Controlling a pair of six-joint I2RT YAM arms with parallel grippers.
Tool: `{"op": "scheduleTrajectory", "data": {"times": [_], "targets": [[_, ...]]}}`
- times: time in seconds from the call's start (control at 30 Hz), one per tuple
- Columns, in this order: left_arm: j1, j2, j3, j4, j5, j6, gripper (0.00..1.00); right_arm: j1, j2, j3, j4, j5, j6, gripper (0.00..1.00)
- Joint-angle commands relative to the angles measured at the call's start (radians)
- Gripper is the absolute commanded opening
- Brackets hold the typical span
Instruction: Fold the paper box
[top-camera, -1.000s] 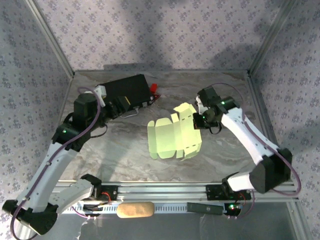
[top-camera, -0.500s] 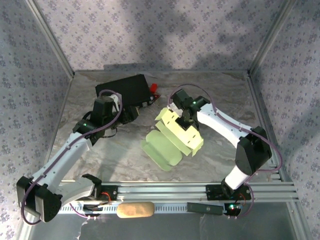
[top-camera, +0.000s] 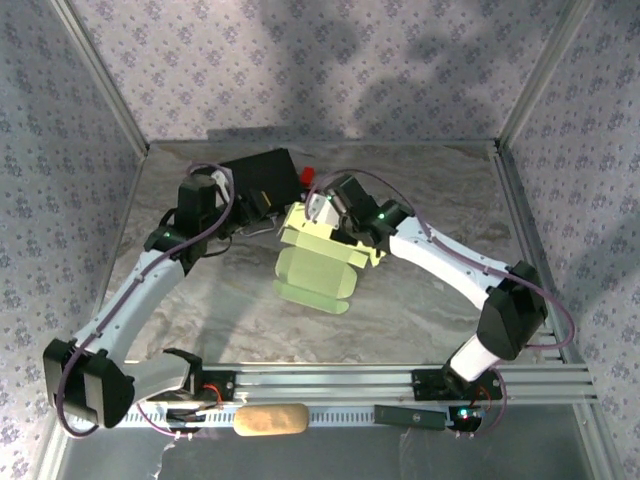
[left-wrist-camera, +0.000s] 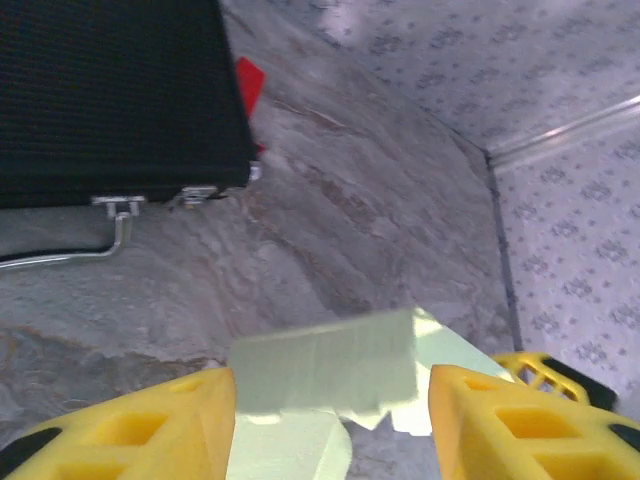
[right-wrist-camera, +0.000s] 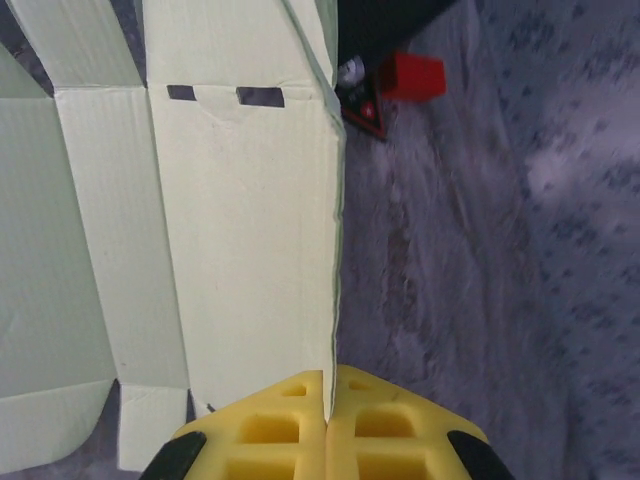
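The right gripper (right-wrist-camera: 328, 388), with yellow fingers, is pressed closed on the right edge of a pale green thin-card cutout, the paper box (right-wrist-camera: 240, 230). The left gripper (left-wrist-camera: 330, 420) is held partly open, with one flap of the same card beyond its fingertips and not seen to be touched by either.

In the top view, the paper box (top-camera: 315, 270) is found near the middle of the grey marbled table (top-camera: 430, 190), between the two grippers. Its far part is lifted and its near panels rest on the surface. Its long axis appears to run roughly from near to far, though this cannot be told for certain because the card is bent. A black rectangular case with a metal handle (top-camera: 255, 178) and a small red block (top-camera: 308, 175) lie just beyond it.

The thin edge could slip from the pinch, or be creased off its fold lines, if the card is pulled between the arms. The flap could be missed or bent the wrong way.
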Motion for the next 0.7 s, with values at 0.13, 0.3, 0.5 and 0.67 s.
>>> {"op": "scheduleTrajectory", "data": {"times": [0.13, 0.3, 0.5, 0.67], "targets": [[0.073, -0.089, -0.141, 0.007, 0.045, 0.032, 0.52, 0.079, 0.063, -0.072, 0.162, 0.143, -0.173, 0.00], [0.094, -0.134, -0.237, 0.019, 0.075, 0.024, 0.53, 0.130, 0.100, -0.122, 0.296, 0.210, -0.250, 0.00], [0.096, -0.167, -0.264, 0.008, 0.135, 0.001, 0.61, 0.152, 0.098, -0.207, 0.401, 0.213, -0.324, 0.00], [0.026, -0.188, -0.299, 0.077, 0.105, -0.504, 0.61, 0.162, 0.082, -0.232, 0.442, 0.217, -0.335, 0.00]]}}
